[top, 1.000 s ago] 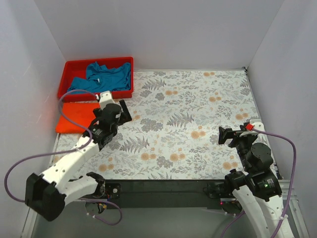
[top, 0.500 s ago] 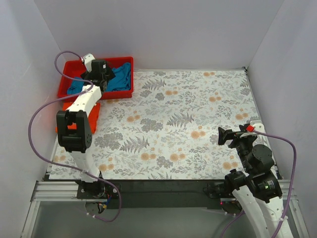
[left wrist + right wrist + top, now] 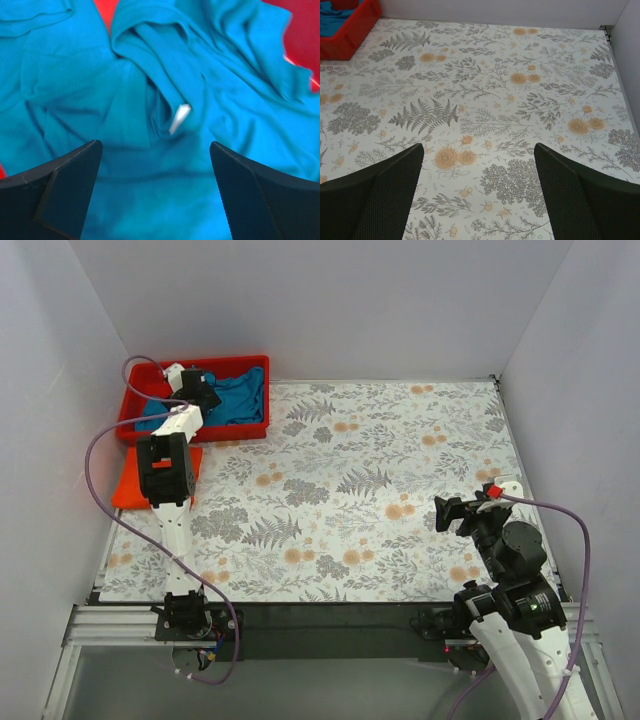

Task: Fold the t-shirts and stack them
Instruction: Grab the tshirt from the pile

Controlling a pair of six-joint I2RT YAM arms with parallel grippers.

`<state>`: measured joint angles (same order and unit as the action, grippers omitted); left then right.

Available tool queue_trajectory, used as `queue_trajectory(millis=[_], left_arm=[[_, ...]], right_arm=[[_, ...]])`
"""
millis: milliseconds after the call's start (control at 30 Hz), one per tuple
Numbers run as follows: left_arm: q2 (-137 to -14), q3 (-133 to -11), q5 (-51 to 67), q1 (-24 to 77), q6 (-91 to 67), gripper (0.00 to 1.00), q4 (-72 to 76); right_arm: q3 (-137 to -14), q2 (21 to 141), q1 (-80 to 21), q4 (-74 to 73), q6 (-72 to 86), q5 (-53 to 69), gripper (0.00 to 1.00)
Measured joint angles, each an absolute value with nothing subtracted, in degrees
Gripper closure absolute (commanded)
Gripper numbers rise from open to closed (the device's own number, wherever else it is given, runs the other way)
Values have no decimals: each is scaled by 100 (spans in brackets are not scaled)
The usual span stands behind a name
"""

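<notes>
The teal-blue t-shirt (image 3: 235, 395) lies crumpled in the red tray (image 3: 262, 427) at the back left. In the left wrist view it (image 3: 150, 90) fills the frame, with a small white label at its neck. My left gripper (image 3: 197, 392) hangs just above the shirt, open and empty, its jaws wide apart (image 3: 155, 192). The orange-red t-shirt (image 3: 130, 488) lies flat on the table in front of the tray, partly hidden by my left arm. My right gripper (image 3: 452, 512) is open and empty over the front right of the table (image 3: 477, 192).
The table carries a floral-patterned cloth (image 3: 380, 480). White walls close in the left, back and right sides. The red tray's corner (image 3: 350, 30) shows at the top left of the right wrist view.
My left arm has swung from the table's left side up and back over the red tray, and now hovers lower over the teal shirt. The right arm has barely moved.
</notes>
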<state>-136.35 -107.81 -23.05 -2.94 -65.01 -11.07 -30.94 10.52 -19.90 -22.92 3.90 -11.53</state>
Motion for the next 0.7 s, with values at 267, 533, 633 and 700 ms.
queue_trajectory(millis=[267, 533, 633, 700], left_arm=[[-14245, -11391, -2119, -473, -6484, 44, -884], [-14315, -11448, -1887, -506, -6403, 100, -799], [-14239, -11443, -1684, -504, -6479, 100, -777], [-14094, -11443, -1551, -484, -6519, 100, -777]], right_arm=[[-3094, 1339, -1990, -2296, 318, -1026, 4], [-3094, 1511, -1990, -2296, 276, -967, 5], [-3094, 1514, -1990, -2294, 276, -958, 5], [-3094, 1511, -1990, -2294, 274, -941, 5]])
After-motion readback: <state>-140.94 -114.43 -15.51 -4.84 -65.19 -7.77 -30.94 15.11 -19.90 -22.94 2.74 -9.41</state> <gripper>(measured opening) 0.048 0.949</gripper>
